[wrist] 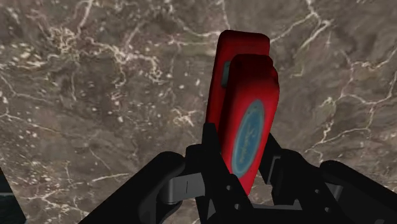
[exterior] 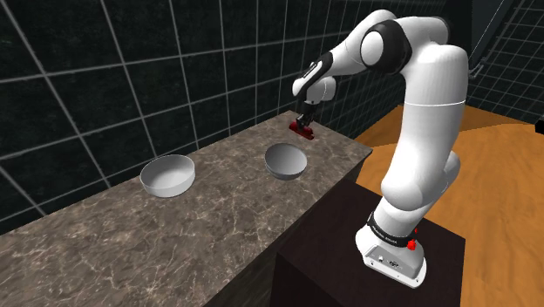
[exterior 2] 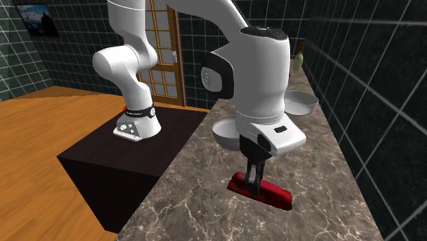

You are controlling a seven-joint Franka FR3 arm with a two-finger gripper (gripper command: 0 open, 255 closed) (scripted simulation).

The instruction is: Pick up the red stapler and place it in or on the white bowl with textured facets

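Clamping the red stapler (wrist: pixel 245 95) by one end between its black fingers, the gripper (wrist: pixel 245 164) holds it low at the marbled counter's (exterior: pixel 227 218) end, apparently ready to carry it toward the greyish bowl (exterior: pixel 285 161) or whiter bowl (exterior: pixel 168 174).

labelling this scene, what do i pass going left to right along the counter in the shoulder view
white bowl → grey bowl → red stapler clasped in the gripper → dark stand

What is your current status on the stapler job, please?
Gripper shut on red stapler, near counter end. Grey bowl sits between stapler and white bowl.
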